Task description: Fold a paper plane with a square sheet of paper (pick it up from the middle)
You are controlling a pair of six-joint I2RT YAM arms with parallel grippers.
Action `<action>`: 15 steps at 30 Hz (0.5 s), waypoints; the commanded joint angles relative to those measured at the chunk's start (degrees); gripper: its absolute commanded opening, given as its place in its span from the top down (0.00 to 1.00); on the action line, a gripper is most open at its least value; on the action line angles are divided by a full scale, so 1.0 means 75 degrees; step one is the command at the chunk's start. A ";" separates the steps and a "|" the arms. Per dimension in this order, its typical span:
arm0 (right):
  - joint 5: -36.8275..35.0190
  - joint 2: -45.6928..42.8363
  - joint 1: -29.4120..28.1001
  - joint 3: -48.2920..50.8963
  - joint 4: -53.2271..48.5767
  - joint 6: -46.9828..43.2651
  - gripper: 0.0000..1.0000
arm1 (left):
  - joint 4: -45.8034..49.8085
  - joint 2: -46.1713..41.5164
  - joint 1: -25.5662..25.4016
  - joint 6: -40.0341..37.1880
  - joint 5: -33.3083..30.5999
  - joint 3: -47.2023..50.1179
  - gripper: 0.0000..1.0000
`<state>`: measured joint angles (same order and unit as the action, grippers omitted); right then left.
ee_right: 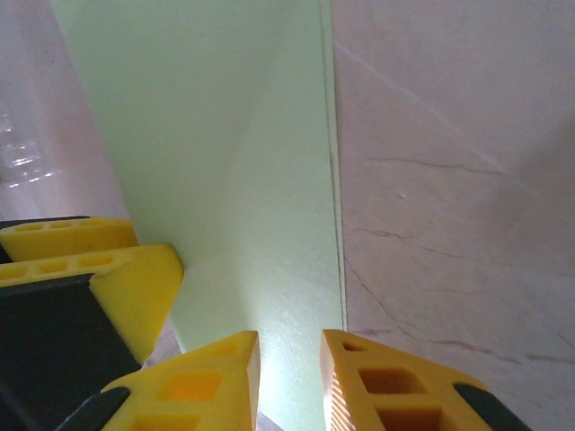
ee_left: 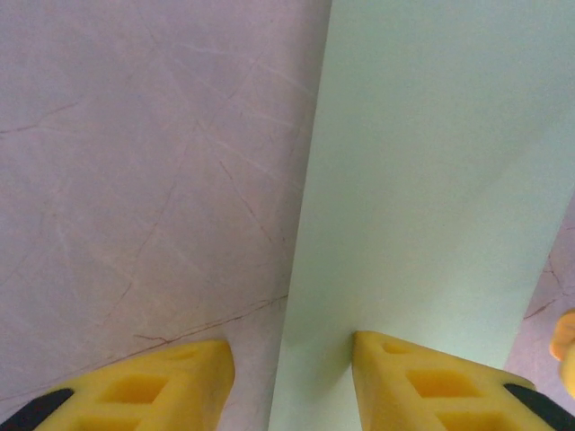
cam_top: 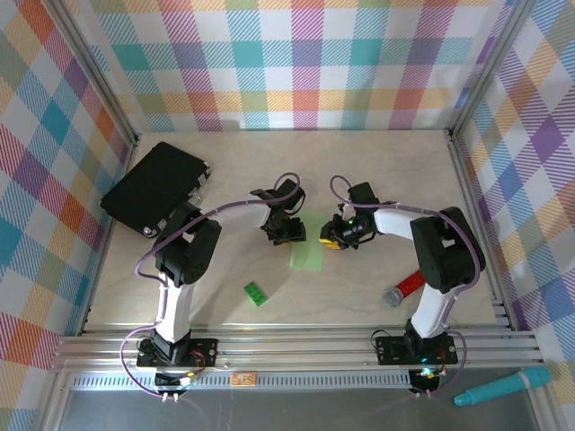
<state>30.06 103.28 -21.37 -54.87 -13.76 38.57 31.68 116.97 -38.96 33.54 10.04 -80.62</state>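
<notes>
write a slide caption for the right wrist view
Right gripper, jaws slightly apart, over the edge of the pale-green paper on the marbled table, the left gripper's fingers beside it.

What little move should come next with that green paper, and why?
Probably the right tool should close on the paper. The sheet runs between its fingers with a slim gap on show, so nothing is pinched yet, while the left tool stands open across the paper's edge.

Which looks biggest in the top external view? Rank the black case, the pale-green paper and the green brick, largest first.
1. black case, by far the largest
2. pale-green paper
3. green brick, clearly the smallest
No two look alike in size.
</notes>
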 commanded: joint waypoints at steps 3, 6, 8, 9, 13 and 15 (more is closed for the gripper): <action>0.0136 0.0262 -0.0139 -0.0326 0.0109 -0.0057 0.75 | 0.0000 0.0962 -0.0104 -0.0196 0.0135 0.0277 0.57; 0.0161 0.0375 -0.0181 -0.0393 0.0119 -0.0100 0.75 | 0.0047 0.1009 -0.0108 -0.0206 0.0155 0.0238 0.57; 0.0186 0.0449 -0.0188 -0.0424 0.0133 -0.0095 0.76 | 0.0044 0.1029 -0.0107 -0.0212 0.0127 0.0221 0.57; 0.0191 0.0473 -0.0193 -0.0430 0.0157 -0.0091 0.76 | 0.0031 0.1043 -0.0108 -0.0206 0.0137 0.0224 0.57; 0.0077 0.0600 -0.0194 -0.0413 0.0146 -0.0135 0.77 | 0.0042 0.1049 -0.0103 -0.0208 0.0128 0.0199 0.57; -0.0031 0.0682 -0.0205 -0.0377 0.0086 -0.0173 0.78 | 0.0045 0.1055 -0.0105 -0.0206 0.0121 0.0193 0.57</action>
<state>30.52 107.11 -22.55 -57.23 -12.84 38.35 32.99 117.64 -38.96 33.12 10.17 -81.71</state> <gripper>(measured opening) 0.222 0.431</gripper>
